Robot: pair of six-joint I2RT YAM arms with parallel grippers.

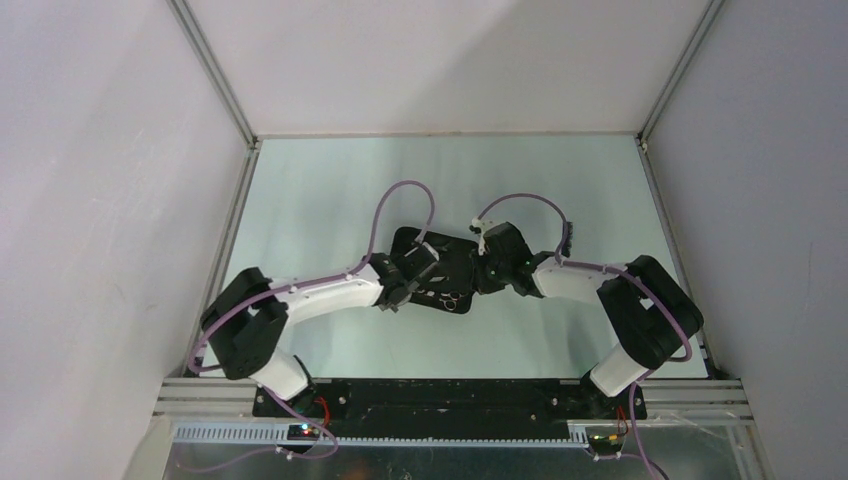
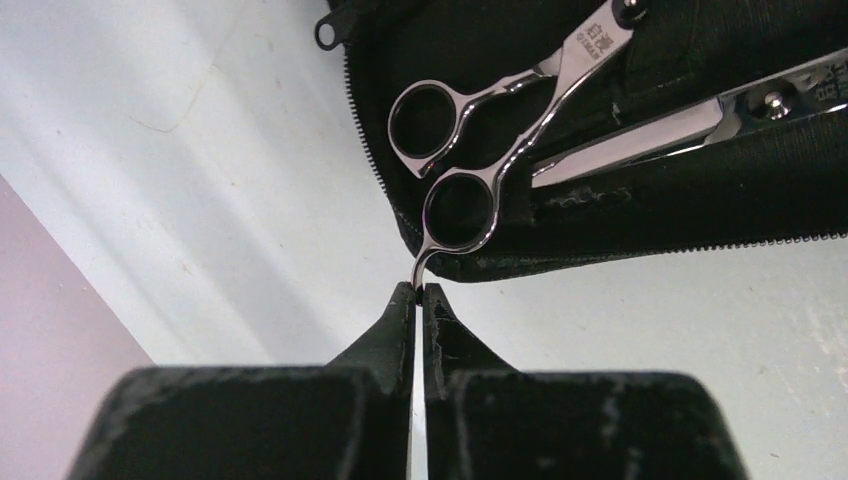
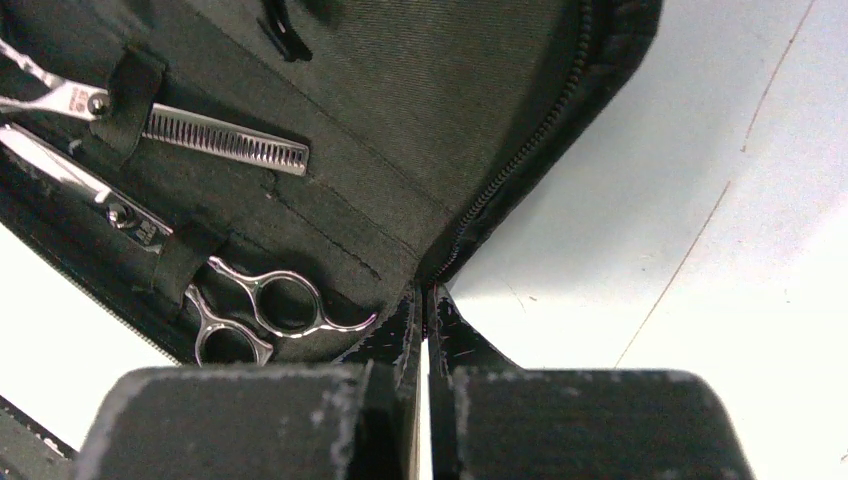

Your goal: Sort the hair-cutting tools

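Observation:
The black zip case (image 1: pixel 440 258) lies open in the middle of the table. Two silver scissors are tucked under its straps. My left gripper (image 2: pixel 420 290) is shut on the curved finger rest of the thinning scissors (image 2: pixel 480 130), at the case's edge (image 2: pixel 650 215). The second scissors (image 2: pixel 660 130) lies beside it. My right gripper (image 3: pixel 425 297) is shut on the zip edge of the case (image 3: pixel 420 120). The right wrist view shows the toothed thinning scissors (image 3: pixel 225 142) and the ring-handled scissors (image 3: pixel 262 300). The comb and clips are not clearly in view.
The pale green table (image 1: pixel 330 190) is walled by white panels at the left, back and right. Both arms (image 1: pixel 320 295) reach in from the near edge and meet at the case. A black base rail (image 1: pixel 440 395) runs along the near edge.

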